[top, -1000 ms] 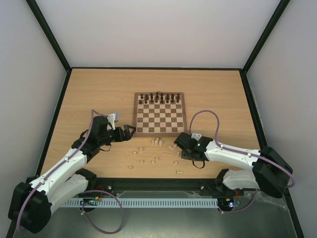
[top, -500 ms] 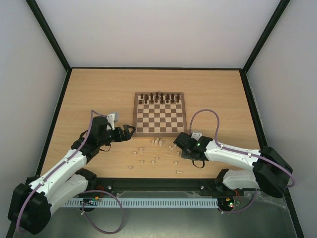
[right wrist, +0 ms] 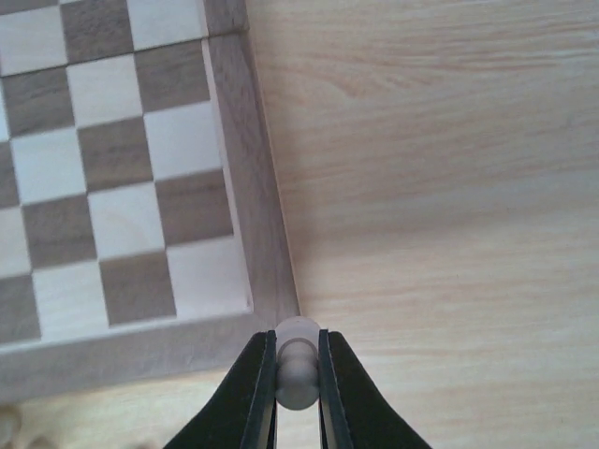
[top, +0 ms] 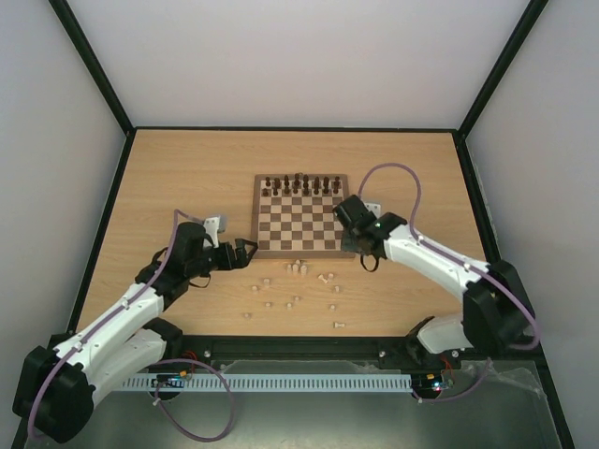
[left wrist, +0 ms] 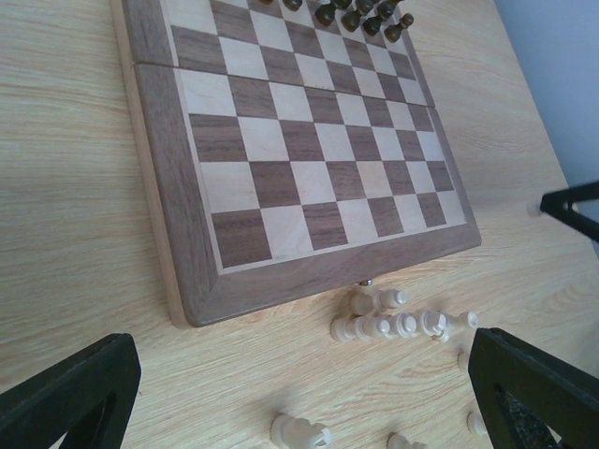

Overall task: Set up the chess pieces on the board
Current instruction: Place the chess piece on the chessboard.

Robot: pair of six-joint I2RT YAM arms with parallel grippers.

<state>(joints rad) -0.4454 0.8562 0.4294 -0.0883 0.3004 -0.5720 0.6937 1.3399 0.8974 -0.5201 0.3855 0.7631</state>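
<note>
Between the right tool's [right wrist: 297, 339] fingers, a chess piece [right wrist: 298, 382], by the board's [right wrist: 251, 234] corner.

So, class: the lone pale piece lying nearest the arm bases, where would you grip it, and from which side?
Grip the piece across its middle, coming straight down. It seems to lie on its side, length running left-right, so a front-to-back pinch spans its narrow width. No other piece crowds it, leaving room on either side. Its type is too small to tell.
</note>
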